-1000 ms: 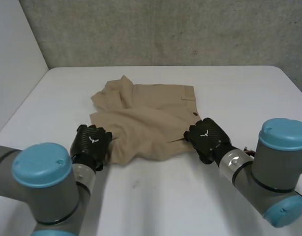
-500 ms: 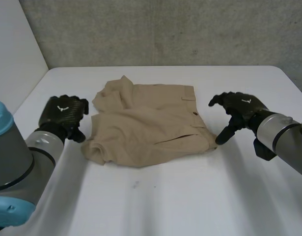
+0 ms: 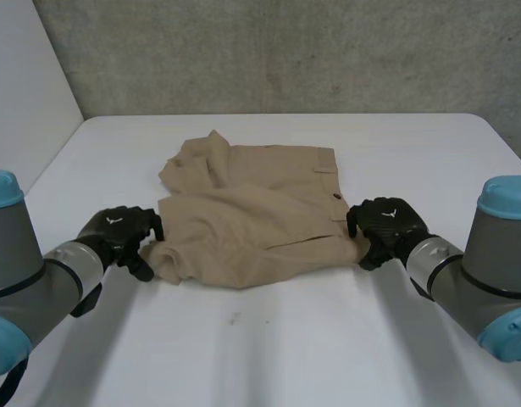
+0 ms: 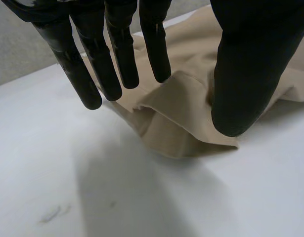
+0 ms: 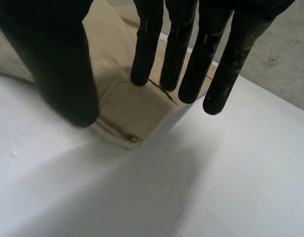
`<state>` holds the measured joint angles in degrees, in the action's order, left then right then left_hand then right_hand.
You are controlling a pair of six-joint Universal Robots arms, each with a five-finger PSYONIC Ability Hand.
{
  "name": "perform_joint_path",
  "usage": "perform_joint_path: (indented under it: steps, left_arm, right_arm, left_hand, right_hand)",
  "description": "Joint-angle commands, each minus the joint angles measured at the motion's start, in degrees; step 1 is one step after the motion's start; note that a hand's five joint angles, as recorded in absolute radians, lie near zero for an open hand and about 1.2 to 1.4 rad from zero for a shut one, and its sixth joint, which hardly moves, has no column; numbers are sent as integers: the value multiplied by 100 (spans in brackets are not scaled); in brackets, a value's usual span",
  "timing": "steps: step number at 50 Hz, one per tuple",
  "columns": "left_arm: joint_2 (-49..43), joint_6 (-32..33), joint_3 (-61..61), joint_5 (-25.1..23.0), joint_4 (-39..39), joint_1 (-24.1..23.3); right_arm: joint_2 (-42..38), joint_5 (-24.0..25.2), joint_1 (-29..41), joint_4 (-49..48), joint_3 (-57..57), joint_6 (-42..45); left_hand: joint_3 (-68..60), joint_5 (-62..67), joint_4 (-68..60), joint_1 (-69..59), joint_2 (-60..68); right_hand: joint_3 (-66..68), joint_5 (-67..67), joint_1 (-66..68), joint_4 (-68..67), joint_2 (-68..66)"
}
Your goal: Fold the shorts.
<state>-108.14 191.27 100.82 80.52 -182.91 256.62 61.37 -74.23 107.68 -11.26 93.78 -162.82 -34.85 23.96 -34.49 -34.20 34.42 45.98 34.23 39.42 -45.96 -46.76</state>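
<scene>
Tan shorts lie crumpled flat in the middle of the white table. My left hand is at their near left corner. In the left wrist view its fingers are straight and spread away from the thumb, with the folded corner of the shorts lying between them, unpinched. My right hand is at the near right corner. Its fingers are also straight, and that corner of the shorts sits below the gap to the thumb.
A grey concrete wall runs behind the table's far edge. Bare white tabletop lies in front of the shorts and on both sides. Both grey arms with blue caps come in from the near corners.
Both hands left the shorts' near edge, lifted out to the sides, and have now come back down to the near corners. The near left corner has bunched up slightly.
</scene>
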Motion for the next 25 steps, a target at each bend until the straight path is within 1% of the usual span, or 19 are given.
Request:
perform_joint_path:
  steps: [1,3,6,10,11,15,18,20,25]
  left_arm:
    - [-31,15,26,52,-16,-51]
    - [-75,15,26,69,-25,-51]
    - [-233,33,-9,78,-34,-51]
    - [-286,59,-44,113,-34,-51]
    - [-269,68,-36,157,-25,-51]
    - [-164,77,26,306,-8,-68]
    - [47,112,70,421,27,-95]
    - [416,182,184,500,36,-104]
    - [1163,454,474,527,19,-104]
  right_arm:
    - [-81,5,8,-60,-17,83]
    - [-81,5,-1,-69,-18,92]
    - [-38,-13,-1,-69,-9,101]
    - [24,-39,8,-60,0,171]
    - [50,-48,16,-60,0,206]
    - [313,-223,-27,-16,53,417]
    - [454,-373,-54,-16,105,557]
    - [481,-391,-54,-16,106,593]
    - [481,-408,8,1,97,602]
  left_hand:
    - [-396,485,-432,-461,438]
    - [-496,586,-532,-562,539]
    - [-1067,1156,-1103,-1132,1110]
    - [-2579,2668,-2615,-2644,2621]
    - [-3349,3438,-3385,-3414,3391]
    - [-4512,4601,-4548,-4577,4554]
    - [-4515,4604,-4551,-4580,4558]
    - [-4515,4604,-4551,-4580,4558]
    - [-4515,4604,-4551,-4580,4558]
  right_hand:
    - [3402,3577,4058,-3404,-3324]
    - [3402,3577,4058,-3404,-3324]
    - [3402,3577,4058,-3404,-3324]
    - [3402,3577,4058,-3404,-3324]
    - [3402,3577,4058,-3404,-3324]
    - [3402,3577,4058,-3404,-3324]
    - [3402,3577,4058,-3404,-3324]
    - [3402,3577,4058,-3404,-3324]
    - [3402,3577,4058,-3404,-3324]
